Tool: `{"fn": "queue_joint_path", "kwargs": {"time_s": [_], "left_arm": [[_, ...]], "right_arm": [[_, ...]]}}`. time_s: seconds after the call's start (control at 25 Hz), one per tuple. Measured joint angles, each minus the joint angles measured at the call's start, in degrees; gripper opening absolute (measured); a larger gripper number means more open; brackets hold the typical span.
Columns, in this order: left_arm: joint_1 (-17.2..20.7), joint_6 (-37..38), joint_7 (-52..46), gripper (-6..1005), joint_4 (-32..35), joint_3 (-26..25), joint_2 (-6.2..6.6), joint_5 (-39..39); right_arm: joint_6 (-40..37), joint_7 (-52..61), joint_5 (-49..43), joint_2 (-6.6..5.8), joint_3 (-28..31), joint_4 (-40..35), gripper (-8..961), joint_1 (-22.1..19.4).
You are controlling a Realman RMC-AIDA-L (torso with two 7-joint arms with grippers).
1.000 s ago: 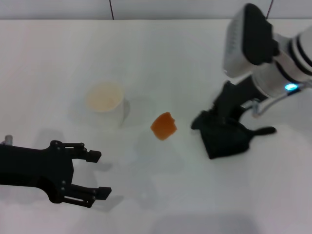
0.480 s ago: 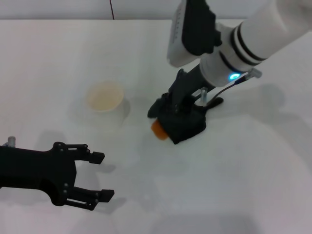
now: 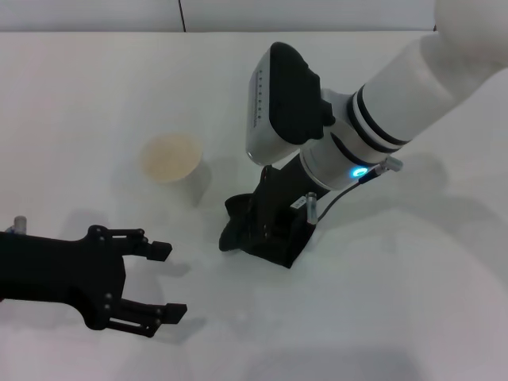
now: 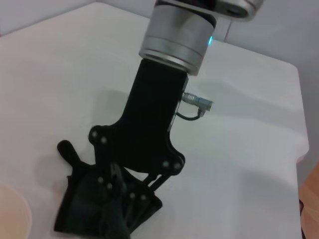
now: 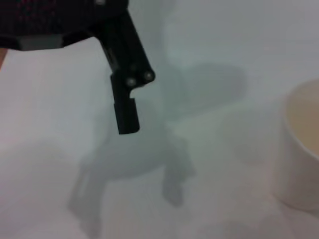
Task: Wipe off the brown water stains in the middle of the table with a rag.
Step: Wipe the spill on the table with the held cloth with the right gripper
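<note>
The brown water stains are hidden now under the rag (image 3: 266,230), which lies pressed on the middle of the desk (image 3: 95,87) beside the white cup (image 3: 171,159); your right gripper (image 3: 266,226) has its jaws clamped on the cloth, so keep it flat and pressed down, and sweep on past the spot without nudging the cup. The left gripper (image 3: 151,282) waits near the desk's front left edge, jaws spread. Half a second ago the rag covered only part of the orange blob; a second ago it lay well to the right.

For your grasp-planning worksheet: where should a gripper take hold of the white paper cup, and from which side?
Grip the cup across its upper wall near the open rim, descending from above. It stands upright on the table, with the rag under the right gripper apart to its right.
</note>
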Motion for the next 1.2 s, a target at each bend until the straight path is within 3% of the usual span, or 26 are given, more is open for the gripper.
{"fn": "queue_joint_path", "kwargs": {"time_s": [0.24,0.56,0.68,1.2], "left_arm": [[0.0,0.0,0.2,884,0.1,0.0,-0.02,-0.1],[0.3,0.0,0.2,883,0.3,-0.1,-0.06,-0.9],[0.2,0.0,0.2,883,0.3,-0.1,-0.06,-0.9],[0.1,-1.5,0.4,883,0.1,-0.4,-0.06,-0.9]], "right_arm": [[5.0,-2.0,-1.6,-0.33,0.9,2.5,92,0.0],[7.8,-6.9,-7.6,-0.63,10.4,5.8,91,0.1],[7.4,-6.9,-8.9,-0.37,11.4,5.8,91,0.0],[0.1,-6.4,3.8,0.0,-3.3,-0.8,90,-0.2]]}}
